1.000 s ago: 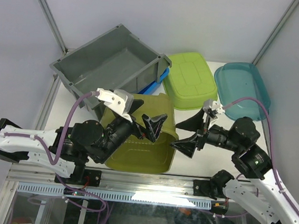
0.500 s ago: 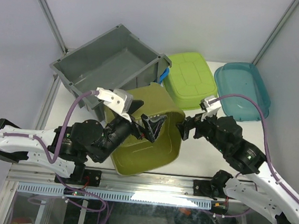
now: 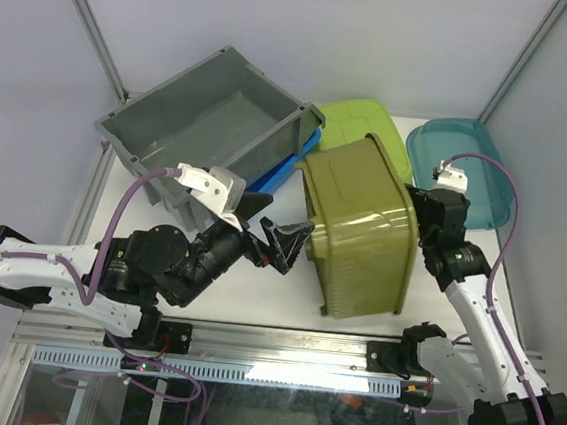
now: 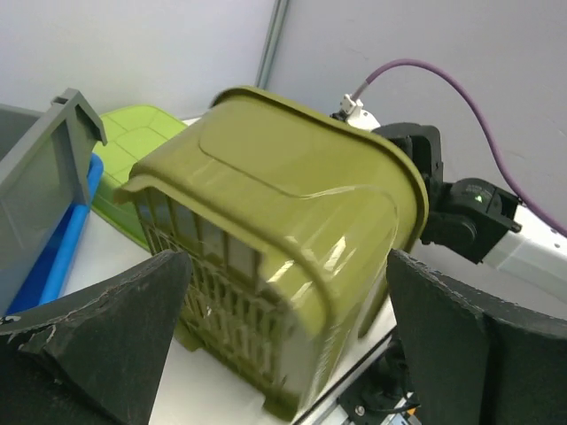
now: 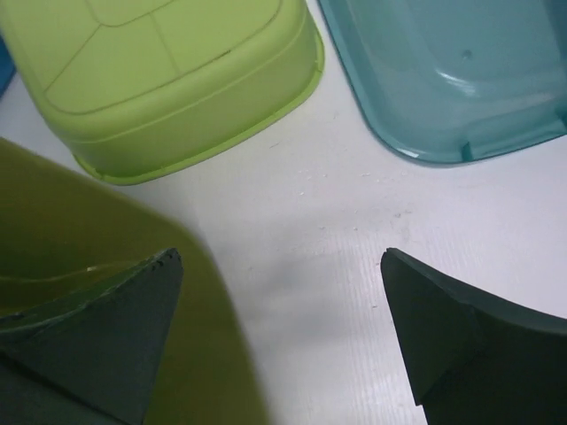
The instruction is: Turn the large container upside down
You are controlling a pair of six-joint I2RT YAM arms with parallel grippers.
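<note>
The large grey crate (image 3: pixel 204 124) stands upright at the back left, open side up and empty; its corner shows in the left wrist view (image 4: pixel 49 177). An olive-green slotted basket (image 3: pixel 358 220) lies on its side, open side to the right, in the middle right. My left gripper (image 3: pixel 276 240) is open and empty just left of the basket (image 4: pixel 283 221), which fills the space ahead of the left gripper (image 4: pixel 288 261). My right gripper (image 3: pixel 425 204) is open at the basket's right edge; in the right wrist view the right gripper (image 5: pixel 276 261) holds nothing over bare table, with the basket (image 5: pixel 208 354) by its left finger.
A blue tub (image 3: pixel 283 167) is wedged between the crate and the basket. A lime-green container (image 3: pixel 357 124) lies bottom up behind the basket, also in the right wrist view (image 5: pixel 177 71). A teal tub (image 3: pixel 468 170) sits at the back right. Frame posts stand at the back corners.
The olive-green basket went from open side to the front by the left gripper to open side to the right, further right. The right arm swung back to the right. The grey crate has not moved.
</note>
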